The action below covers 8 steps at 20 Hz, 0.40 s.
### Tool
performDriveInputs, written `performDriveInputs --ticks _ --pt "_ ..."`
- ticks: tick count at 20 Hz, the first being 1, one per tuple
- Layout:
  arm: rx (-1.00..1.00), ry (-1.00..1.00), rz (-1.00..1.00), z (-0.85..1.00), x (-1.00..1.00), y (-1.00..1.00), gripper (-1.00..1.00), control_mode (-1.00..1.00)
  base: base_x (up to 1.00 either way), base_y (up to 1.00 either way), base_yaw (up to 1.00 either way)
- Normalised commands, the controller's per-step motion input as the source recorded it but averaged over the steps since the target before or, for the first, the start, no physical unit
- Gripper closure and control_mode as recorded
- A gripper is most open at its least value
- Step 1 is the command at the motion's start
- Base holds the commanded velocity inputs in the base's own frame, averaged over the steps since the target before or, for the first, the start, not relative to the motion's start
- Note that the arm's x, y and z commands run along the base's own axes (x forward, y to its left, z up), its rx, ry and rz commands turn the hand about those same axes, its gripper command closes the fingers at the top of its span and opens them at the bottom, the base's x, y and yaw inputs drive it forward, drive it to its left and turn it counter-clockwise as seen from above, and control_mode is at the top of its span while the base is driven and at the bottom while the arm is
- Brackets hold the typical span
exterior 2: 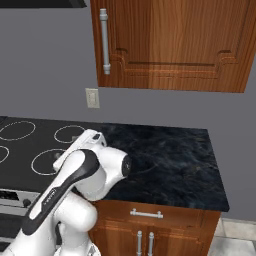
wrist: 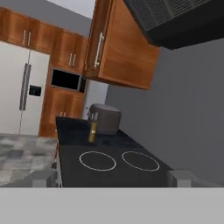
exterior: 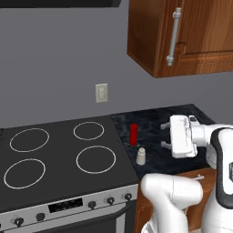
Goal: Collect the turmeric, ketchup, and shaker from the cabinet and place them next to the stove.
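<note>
I stand before a dark marbled stone counter (exterior: 157, 125) that fills the middle right of the left base view, set against a plain grey wall (exterior: 59, 59). To its left lies the stove (exterior: 63, 157), a black glass cooktop with four white ring burners, a steel front and a row of dark knobs along the bottom edge. A cream wall outlet (exterior: 101, 93) sits on the wall above the seam between the two. In the upper right hangs the cabinet (exterior: 200, 36), reddish-brown panelled wood with a long grey vertical bar handle (exterior: 173, 36); its door is closed.

The ketchup (exterior: 133, 134), a small slim red cylindrical bottle, stands upright on the counter just right of the stove's edge. Just beside it, lower in the frame, stands a shorter whitish tapered container (exterior: 141, 156), also upright, apart from the bottle.

My gripper (exterior: 165, 135) hangs at middle right of that view, fingers pointing left toward the bottle, spread wide and holding nothing.

In the hand view, a grey toaster and a thin yellow bottle (wrist: 92, 132) stand beyond the burners, with a steel refrigerator (wrist: 22, 94) at far left.
</note>
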Motion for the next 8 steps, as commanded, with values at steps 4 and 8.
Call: performDriveInputs --ticks 4,8 --pt "-0.14 0.01 -0.06 0.44 -0.67 0.70 -1.00 -1.00 0.00 0.00 0.00" --pt "-0.17 0.01 -0.05 0.41 -0.55 0.83 -1.00 -1.00 0.00 0.00 0.00"
